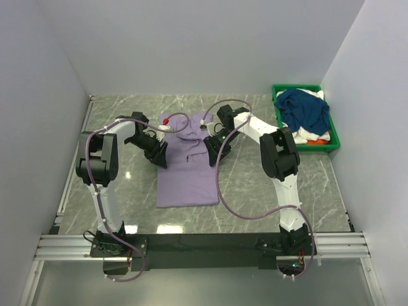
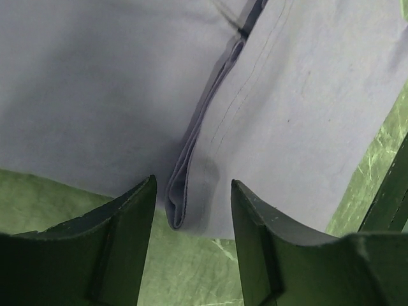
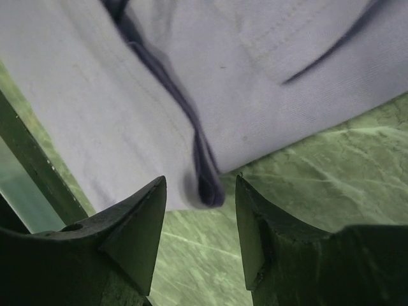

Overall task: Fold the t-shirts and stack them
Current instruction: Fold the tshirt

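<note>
Lying flat on the table, the purple shirt sat between the 2 arms. The left gripper and right gripper each straddled a folded side edge of it, jaws apart, not clamped. The navy shirt was heaped over white and orange clothes in the green bin, far right.

Soft, even overhead light, mild glare on the table; wrist views dimmer, foreground perhaps slightly blurred.
</note>
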You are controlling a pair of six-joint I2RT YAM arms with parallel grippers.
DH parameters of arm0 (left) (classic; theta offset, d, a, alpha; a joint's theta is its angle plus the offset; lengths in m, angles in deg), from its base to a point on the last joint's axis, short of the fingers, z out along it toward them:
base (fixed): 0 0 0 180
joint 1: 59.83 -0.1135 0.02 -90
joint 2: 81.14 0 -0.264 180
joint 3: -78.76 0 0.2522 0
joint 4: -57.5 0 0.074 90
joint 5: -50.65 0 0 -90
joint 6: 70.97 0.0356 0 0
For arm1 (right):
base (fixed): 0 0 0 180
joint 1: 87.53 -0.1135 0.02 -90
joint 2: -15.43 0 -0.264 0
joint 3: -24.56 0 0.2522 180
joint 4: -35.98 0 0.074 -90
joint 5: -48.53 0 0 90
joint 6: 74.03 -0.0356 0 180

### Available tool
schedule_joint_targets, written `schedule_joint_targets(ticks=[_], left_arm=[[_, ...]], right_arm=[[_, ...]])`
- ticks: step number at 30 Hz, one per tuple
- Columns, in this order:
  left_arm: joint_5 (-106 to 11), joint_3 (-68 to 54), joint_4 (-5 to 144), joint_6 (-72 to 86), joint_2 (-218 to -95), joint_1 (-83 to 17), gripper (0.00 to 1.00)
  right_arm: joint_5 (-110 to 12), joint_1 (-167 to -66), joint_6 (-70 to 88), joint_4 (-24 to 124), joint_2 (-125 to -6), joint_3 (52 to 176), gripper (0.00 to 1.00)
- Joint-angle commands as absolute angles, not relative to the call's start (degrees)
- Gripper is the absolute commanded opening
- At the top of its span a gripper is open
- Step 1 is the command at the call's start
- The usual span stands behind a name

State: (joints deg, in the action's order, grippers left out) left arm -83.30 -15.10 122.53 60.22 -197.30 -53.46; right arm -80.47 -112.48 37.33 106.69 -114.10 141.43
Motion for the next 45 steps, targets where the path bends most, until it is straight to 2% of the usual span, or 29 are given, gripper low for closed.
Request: schedule_joint_targets(ticks=[1,6,9,16,17,23,28,30,45], left_arm=[[-82.7,-14.5,121.4,60.4,-197.2,-53.2,0.56],[-82.7,-15.2,122.9,61.4,-197.9,-53.2,0.54],[-83.6,-15.2,123.6,62.3,-197.6,-53.2,0.48],[-86.9,-16.5,126.8,64.4,-196.4,-53.2,0.29],[-87.1,-16.5,126.9,64.6,-196.1,-53.2,0.24],[-88.1,-16.7,127.7,66.0,-194.1,-53.2,0.13],[-88.7,-17.0,127.7,66.6,-192.9,-53.2,0.03],[-89.0,-16.9,127.7,67.5,-192.4,-53.4,0.02],[-92.3,-18.6,125.8,70.5,-190.3,-55.3,0.01]], right_arm=[[-79.3,-112.1,35.7,104.6,-114.4,141.1,0.55],[-78.5,-112.1,35.3,104.6,-114.1,140.2,0.55],[-79.6,-112.1,35.4,104.6,-113.6,139.7,0.5],[-82.3,-112.1,35.8,105.9,-112.3,140.8,0.28],[-82.5,-112.1,35.9,106.0,-112.1,141.0,0.26],[-83.8,-112.0,36.4,106.5,-111.1,142.3,0.19],[-85.0,-112.1,37.5,105.2,-109.6,141.6,0.04],[-85.8,-112.1,38.0,105.0,-109.0,141.5,0.0],[-87.5,-112.0,40.1,104.1,-109.7,147.3,0.0]])
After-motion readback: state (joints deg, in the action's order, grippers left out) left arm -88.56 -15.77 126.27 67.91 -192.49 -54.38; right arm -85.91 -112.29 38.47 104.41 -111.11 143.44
